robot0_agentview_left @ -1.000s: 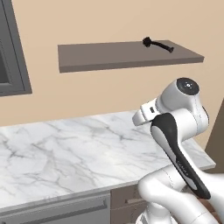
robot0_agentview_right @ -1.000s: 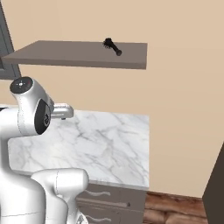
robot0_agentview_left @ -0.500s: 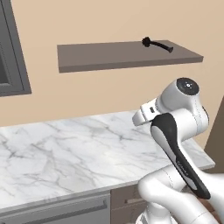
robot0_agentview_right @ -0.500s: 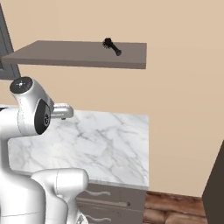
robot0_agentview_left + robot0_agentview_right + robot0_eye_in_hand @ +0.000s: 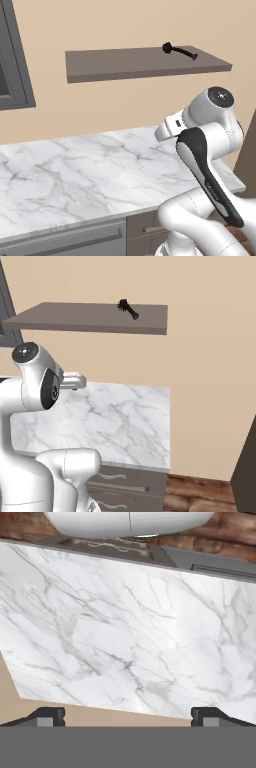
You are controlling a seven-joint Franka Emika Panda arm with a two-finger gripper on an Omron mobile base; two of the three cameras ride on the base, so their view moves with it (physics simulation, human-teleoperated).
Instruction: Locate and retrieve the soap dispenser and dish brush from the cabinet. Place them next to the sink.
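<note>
step: still locating, nothing fetched | my hand (image 5: 128, 714): wide open, empty, facing the marble table (image 5: 125, 627) | dish brush (image 5: 179, 51): lying on the cabinet (image 5: 125, 64), near its right end | next: raise hand up to brush

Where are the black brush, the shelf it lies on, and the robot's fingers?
dish brush (image 5: 180, 51): left base view, on the middle of its handle.
cabinet (image 5: 120, 63): left base view, on its bare top surface.
fingers (image 5: 47, 716): hand view, on the left fingertip; both spread wide, empty, over marble.

White marble counter (image 5: 130, 637) seen from above, end effector (image 5: 128, 714) fingertips (image 5: 47, 714) wide apart, wood floor (image 5: 220, 534) beyond
</note>
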